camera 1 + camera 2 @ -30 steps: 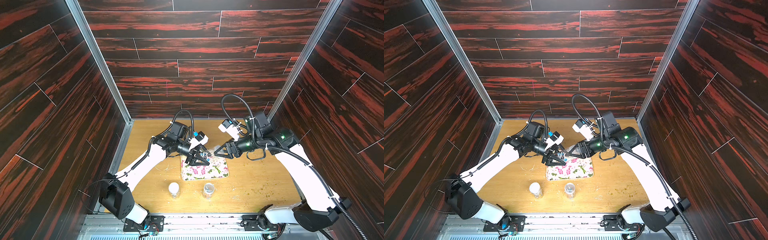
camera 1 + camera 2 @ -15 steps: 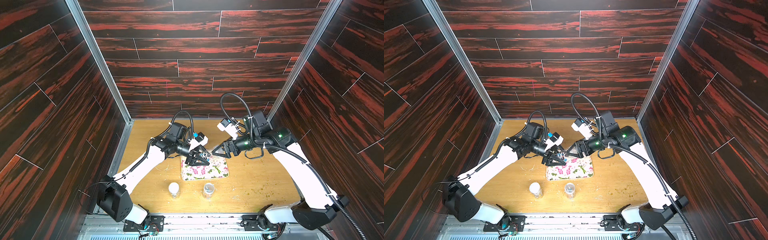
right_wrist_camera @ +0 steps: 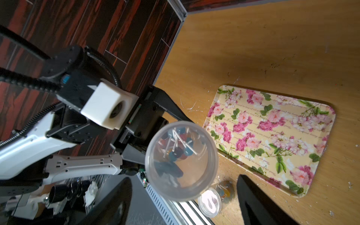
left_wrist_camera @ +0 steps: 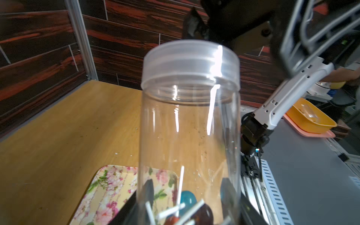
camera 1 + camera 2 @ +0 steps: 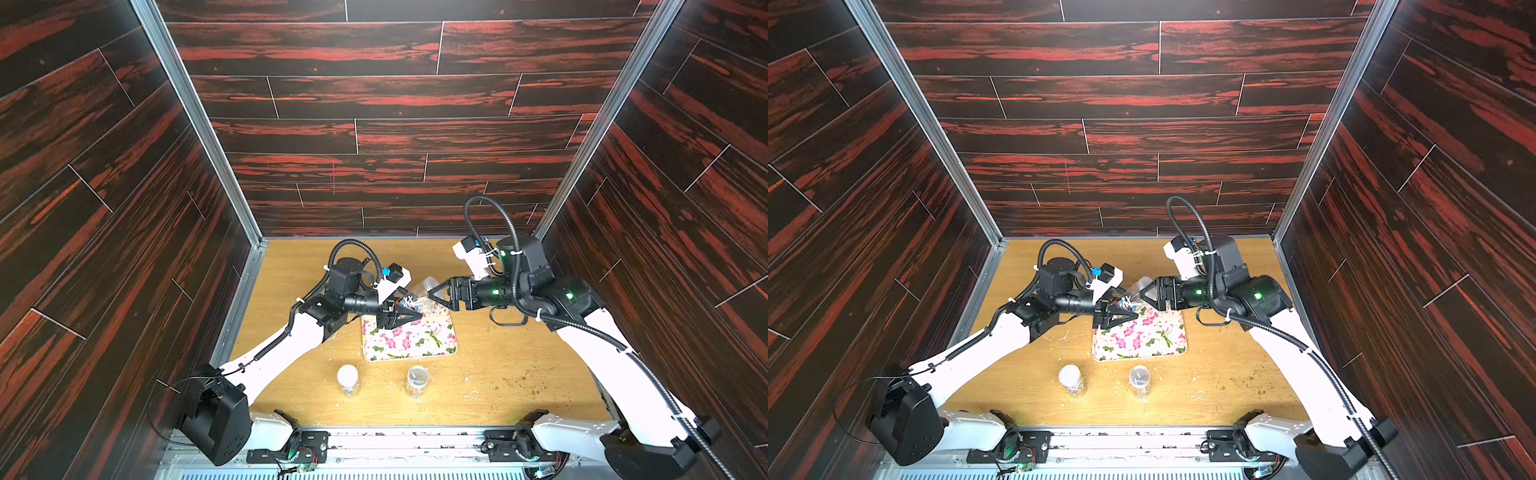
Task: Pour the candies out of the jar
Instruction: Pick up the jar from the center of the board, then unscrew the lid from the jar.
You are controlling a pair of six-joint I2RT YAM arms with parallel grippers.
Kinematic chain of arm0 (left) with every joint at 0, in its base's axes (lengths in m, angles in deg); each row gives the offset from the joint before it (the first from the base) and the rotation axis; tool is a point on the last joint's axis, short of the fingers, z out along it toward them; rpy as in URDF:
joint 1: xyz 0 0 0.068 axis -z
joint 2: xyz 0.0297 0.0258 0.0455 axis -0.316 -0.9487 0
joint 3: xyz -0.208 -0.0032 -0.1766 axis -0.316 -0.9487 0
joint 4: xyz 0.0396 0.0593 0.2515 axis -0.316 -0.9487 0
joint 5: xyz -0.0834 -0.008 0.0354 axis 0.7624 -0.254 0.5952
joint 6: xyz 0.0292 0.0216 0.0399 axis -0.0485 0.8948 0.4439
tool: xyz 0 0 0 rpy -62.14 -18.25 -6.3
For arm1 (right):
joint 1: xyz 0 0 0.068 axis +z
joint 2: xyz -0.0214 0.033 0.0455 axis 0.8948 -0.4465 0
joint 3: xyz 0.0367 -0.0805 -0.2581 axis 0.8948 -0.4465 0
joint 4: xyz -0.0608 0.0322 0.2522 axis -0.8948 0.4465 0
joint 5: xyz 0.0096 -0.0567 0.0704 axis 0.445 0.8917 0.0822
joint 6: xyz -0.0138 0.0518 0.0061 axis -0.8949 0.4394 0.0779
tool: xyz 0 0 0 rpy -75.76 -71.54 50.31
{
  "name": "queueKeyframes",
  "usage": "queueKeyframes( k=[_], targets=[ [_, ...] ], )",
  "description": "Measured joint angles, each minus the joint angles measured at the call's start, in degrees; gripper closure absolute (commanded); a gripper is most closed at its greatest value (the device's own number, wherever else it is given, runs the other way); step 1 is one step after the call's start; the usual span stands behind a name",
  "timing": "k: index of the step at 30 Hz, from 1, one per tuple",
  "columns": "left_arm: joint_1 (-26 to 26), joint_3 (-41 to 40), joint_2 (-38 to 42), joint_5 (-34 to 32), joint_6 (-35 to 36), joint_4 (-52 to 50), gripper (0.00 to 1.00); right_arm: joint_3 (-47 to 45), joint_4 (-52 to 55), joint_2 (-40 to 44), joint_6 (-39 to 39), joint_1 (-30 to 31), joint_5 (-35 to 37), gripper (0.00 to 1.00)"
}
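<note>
- your left claw (image 5: pixel 409 315) is pinching the clear jar (image 4: pixel 190 116) near its base, tilted by the far edge of the flowered tray (image 5: pixel 409 345).
- your right claw (image 5: pixel 434 294) is standing spread either side of the lid (image 3: pixel 181 159), not touching.
- the candies (image 4: pixel 188 197) are sitting at the jar's bottom.
- a white-topped jar (image 5: pixel 348 380) and a second small jar (image 5: pixel 417 380) are standing near the front edge of the worktop (image 5: pixel 519 365).
- dark walls (image 5: pixel 374 124) are closing three sides; open worktop is showing right of the tray.

The jar (image 4: pixel 190 124) runs off the left wrist view's edge — its candies (image 4: pixel 188 197) half cut off, its lid (image 4: pixel 190 62) in plain view.
</note>
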Motion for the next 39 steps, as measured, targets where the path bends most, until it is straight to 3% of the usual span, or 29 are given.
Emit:
queueKeyframes(
  k=[10,24,34,39],
  targets=[
    [3.21,-2.82,0.28,-10.82,-3.72,9.77,0.57,-4.35,-10.51,2.99,9.31,0.72,8.26,0.13],
    [6.19,-4.96,0.48,-21.05,-5.46,17.09,0.57,-5.20,-14.91,1.18,11.58,2.71,14.82,0.19],
    [6.95,-4.98,0.48,-22.56,-5.88,17.94,0.57,-5.99,-17.59,0.72,11.28,2.99,15.43,0.30],
    [6.97,-5.03,0.48,-22.64,-6.14,18.10,0.57,-6.78,-19.91,0.68,10.97,3.15,14.69,0.43]
  ],
)
